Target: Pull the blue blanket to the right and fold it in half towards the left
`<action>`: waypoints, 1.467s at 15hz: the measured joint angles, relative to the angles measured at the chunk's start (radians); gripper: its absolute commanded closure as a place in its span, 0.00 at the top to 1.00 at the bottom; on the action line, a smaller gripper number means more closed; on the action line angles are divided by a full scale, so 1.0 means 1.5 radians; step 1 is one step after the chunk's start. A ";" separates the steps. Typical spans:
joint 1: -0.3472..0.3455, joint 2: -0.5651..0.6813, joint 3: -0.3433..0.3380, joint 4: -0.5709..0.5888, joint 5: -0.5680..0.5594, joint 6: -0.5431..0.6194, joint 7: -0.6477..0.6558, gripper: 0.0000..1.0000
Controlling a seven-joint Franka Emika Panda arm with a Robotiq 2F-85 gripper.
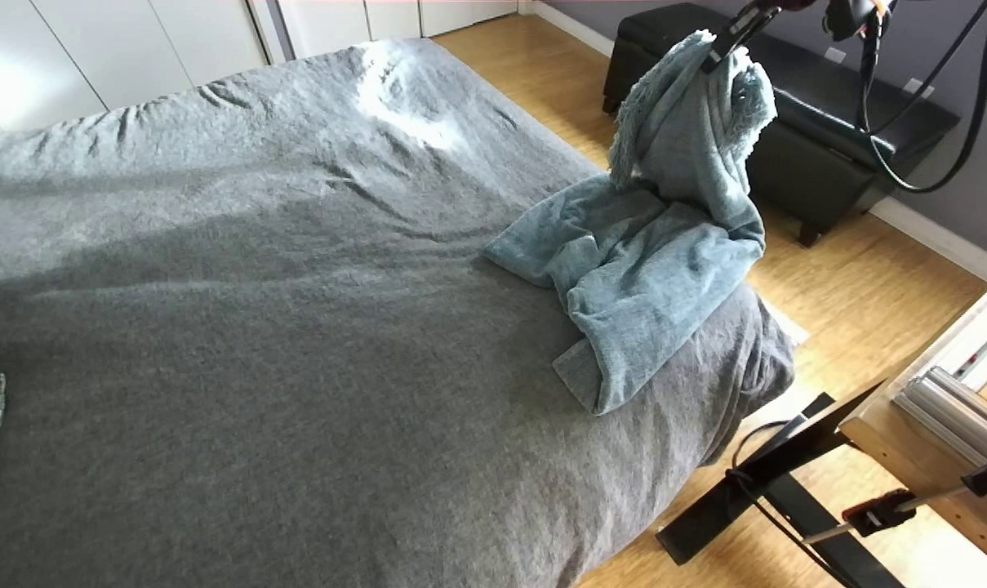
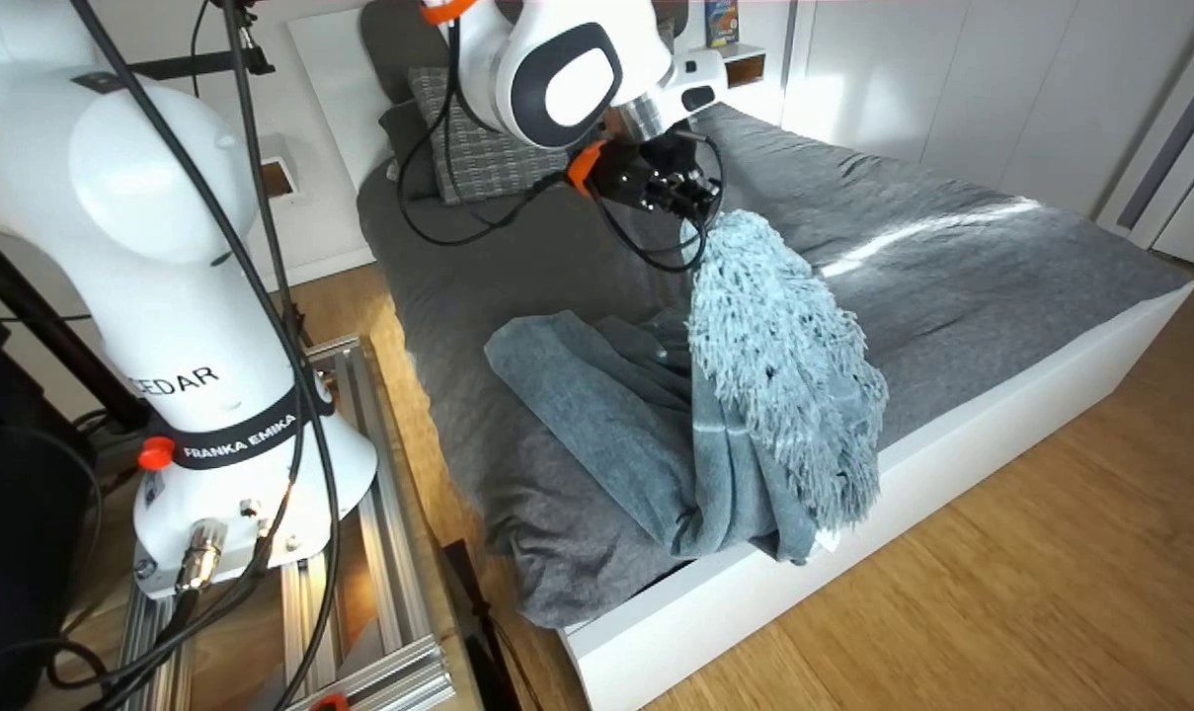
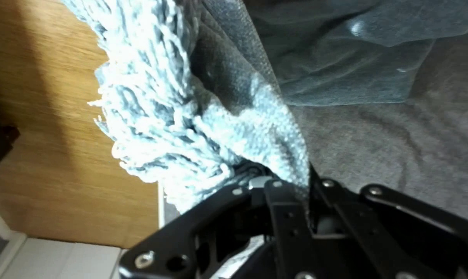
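Observation:
The dusty blue blanket (image 1: pixel 648 261) lies rumpled at the corner of the bed in both exterior views. Its fringed part is lifted and hangs down from my gripper (image 1: pixel 712 59), also seen in an exterior view (image 2: pixel 764 346). The lower part rests in folds on the grey bed cover (image 1: pixel 297 392). In the wrist view the fringed blanket edge (image 3: pixel 168 104) runs in between the fingers of my gripper (image 3: pixel 290 178), which is shut on it. The fingertips are partly hidden behind the cloth.
A black bench (image 1: pixel 820 122) stands on the wood floor beyond the bed's end. The robot's wooden base table (image 1: pixel 926 441) is beside the bed. A white bed-frame board (image 2: pixel 992 425) edges the mattress. Pillows (image 2: pixel 498 138) lie at the head.

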 measured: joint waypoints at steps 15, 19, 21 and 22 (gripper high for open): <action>-0.057 0.111 0.444 0.123 0.184 -0.111 -0.080 0.03; -0.188 0.224 0.517 0.173 0.129 -0.129 -0.092 0.44; -0.245 0.258 0.546 0.188 0.093 -0.133 -0.092 0.56; -0.261 0.261 0.548 0.190 0.077 -0.133 -0.091 0.64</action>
